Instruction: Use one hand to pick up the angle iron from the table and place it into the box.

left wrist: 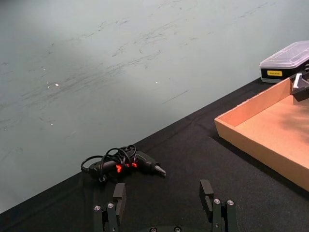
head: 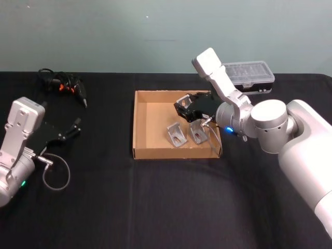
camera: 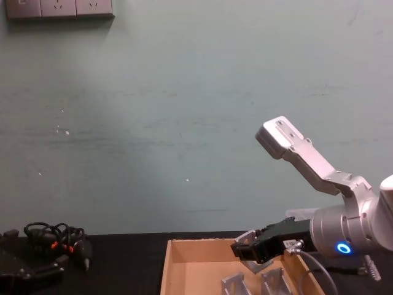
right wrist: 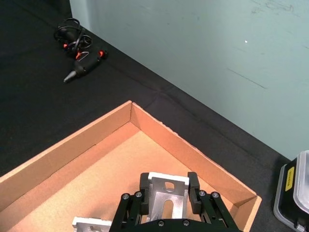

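Observation:
My right gripper (head: pixel 185 107) hangs over the back right part of the box (head: pixel 136 124), a shallow tan cardboard tray on the black table (head: pixel 155 207). It is shut on a silver angle iron (right wrist: pixel 166 200), which sits between the two black fingers (right wrist: pixel 145 186) in the right wrist view. The chest view shows the gripper (camera: pixel 244 249) held a little above the box floor. Two more angle irons (head: pixel 176 134) (head: pixel 198 132) lie inside the box, near its front wall. My left gripper (head: pixel 75 127) is parked open at the table's left, and nothing is between its fingers (left wrist: pixel 118 198).
A black hand tool with a coiled cable (head: pixel 67 85) lies at the back left. A small black case with a clear lid (head: pixel 249 75) stands behind the box at the right. A loose grey cable loop (head: pixel 56 174) lies by the left arm.

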Action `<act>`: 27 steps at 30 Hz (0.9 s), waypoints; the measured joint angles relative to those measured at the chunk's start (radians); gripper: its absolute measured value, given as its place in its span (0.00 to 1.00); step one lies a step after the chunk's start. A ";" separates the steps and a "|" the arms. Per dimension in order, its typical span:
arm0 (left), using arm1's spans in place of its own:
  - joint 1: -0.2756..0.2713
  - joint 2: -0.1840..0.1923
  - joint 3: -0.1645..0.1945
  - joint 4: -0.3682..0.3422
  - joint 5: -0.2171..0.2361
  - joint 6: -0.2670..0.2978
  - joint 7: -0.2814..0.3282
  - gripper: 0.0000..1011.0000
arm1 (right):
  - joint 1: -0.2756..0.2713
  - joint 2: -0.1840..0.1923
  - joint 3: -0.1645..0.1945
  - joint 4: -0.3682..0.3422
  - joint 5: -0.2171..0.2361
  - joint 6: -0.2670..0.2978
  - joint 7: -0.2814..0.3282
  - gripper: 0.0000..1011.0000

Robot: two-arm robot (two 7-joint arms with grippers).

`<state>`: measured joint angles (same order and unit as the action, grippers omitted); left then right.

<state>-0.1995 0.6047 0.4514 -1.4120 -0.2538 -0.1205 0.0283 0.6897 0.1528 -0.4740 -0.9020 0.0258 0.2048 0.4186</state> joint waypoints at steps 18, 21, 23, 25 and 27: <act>0.000 0.000 0.000 0.000 0.000 0.000 0.000 0.99 | -0.020 -0.002 0.017 -0.024 -0.003 -0.007 -0.005 0.82; 0.000 0.000 0.000 0.000 0.000 0.000 0.000 0.99 | -0.036 0.004 0.026 -0.055 0.000 -0.010 -0.012 0.91; 0.000 0.000 0.000 0.000 0.000 0.000 0.000 0.99 | -0.051 0.011 0.033 -0.081 0.004 -0.014 -0.017 0.96; 0.000 0.000 0.000 0.000 0.000 0.000 0.000 0.99 | -0.062 0.016 0.037 -0.104 0.007 -0.016 -0.021 0.99; 0.000 0.000 0.000 0.000 0.000 0.000 0.000 0.99 | -0.085 0.025 0.045 -0.143 0.011 -0.023 -0.029 0.99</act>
<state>-0.1995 0.6047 0.4514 -1.4120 -0.2539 -0.1206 0.0283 0.6049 0.1778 -0.4293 -1.0446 0.0367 0.1819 0.3897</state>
